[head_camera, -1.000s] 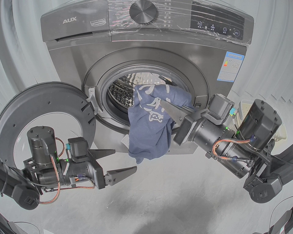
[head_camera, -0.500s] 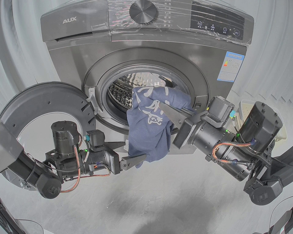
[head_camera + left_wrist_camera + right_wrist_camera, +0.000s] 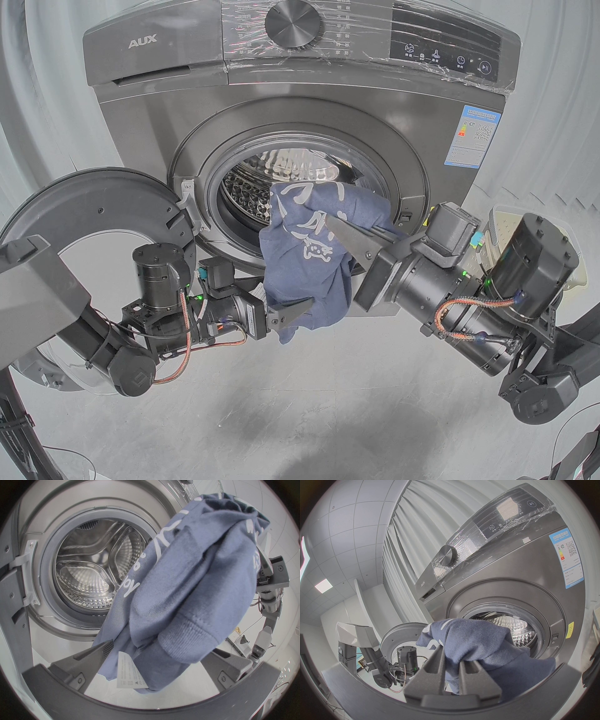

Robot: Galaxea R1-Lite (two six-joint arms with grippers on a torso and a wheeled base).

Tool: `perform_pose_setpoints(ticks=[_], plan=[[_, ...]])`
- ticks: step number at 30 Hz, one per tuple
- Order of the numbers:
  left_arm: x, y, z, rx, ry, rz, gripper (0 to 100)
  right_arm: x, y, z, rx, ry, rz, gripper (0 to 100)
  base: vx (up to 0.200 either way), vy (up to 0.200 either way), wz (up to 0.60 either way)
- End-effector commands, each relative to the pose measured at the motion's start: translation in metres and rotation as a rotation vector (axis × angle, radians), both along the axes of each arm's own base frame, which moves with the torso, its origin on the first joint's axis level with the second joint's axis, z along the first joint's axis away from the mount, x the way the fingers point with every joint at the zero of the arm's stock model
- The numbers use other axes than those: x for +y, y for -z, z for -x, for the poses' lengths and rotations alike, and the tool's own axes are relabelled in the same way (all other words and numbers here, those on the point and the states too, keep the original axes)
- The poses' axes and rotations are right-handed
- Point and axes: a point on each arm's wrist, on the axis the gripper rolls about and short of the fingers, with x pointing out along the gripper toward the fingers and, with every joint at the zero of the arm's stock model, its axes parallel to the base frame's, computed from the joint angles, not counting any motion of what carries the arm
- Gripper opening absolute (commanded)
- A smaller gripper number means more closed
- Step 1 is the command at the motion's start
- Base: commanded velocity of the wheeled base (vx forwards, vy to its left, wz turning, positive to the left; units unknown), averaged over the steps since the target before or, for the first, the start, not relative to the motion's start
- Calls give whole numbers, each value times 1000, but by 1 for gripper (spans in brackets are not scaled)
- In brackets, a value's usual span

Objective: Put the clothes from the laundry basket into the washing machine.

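A dark blue garment with white print hangs in front of the washing machine's open drum. My right gripper is shut on its upper part, just outside the door ring; the right wrist view shows the cloth pinched between the two fingers of the right gripper. My left gripper is open at the garment's lower hem. In the left wrist view its fingers stand on either side of the hanging cloth. The white laundry basket sits at the right, largely hidden behind my right arm.
The round machine door is swung open to the left, just behind my left arm. The steel drum looks bare inside. Grey floor lies open in front of the machine.
My left arm has moved right and down to the garment, bringing its open fingers around the lower hem. The right gripper has held the garment almost still.
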Motion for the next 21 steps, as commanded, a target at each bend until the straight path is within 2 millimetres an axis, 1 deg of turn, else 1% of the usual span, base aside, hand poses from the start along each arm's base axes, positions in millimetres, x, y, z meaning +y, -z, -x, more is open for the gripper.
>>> perform_pose_setpoints(ticks=[1, 4, 5, 8, 10, 13, 14, 15, 16, 18, 21], plan=[[-5, 7, -5, 11, 4, -4, 100, -1, 0, 1, 0, 0, -1, 0, 0, 0, 0], [-7, 7, -4, 9, 6, -4, 100, 0, 0, 0, 2, -1, 0, 0, 0, 0, 0], [-8, 8, -3, 7, 1, -5, 0, 0, 0, 1, 1, -1, -2, 0, 0, 0, 0], [-8, 6, -3, -10, -3, 3, 0, 0, 0, 0, 1, 0, -6, 0, 0, 0, 0], [-10, 3, 2, -21, 7, 13, 0, -1, 2, 0, 3, 0, -4, 0, 0, 0, 0], [-10, -5, 24, -24, 40, 23, 0, 0, 3, 0, 7, 0, -2, 0, 0, 0, 0], [-11, -5, 26, -23, 44, 24, 0, 0, 3, 0, 8, 0, 0, 0, 0, 0, 0], [-11, -8, 40, -25, 67, 26, 0, 0, 4, 0, 9, 0, 1, 0, 0, 0, 0], [-10, -11, 46, -32, 77, 30, 0, 0, 4, 0, 9, 0, 1, 0, 0, 0, 0], [-7, -17, 63, -47, 98, 40, 0, -1, 4, -1, 12, 4, 2, 0, 0, 0, 0], [3, -25, 85, -67, 115, 53, 0, -3, 12, -4, 37, 15, 25, 0, 0, 0, 0]])
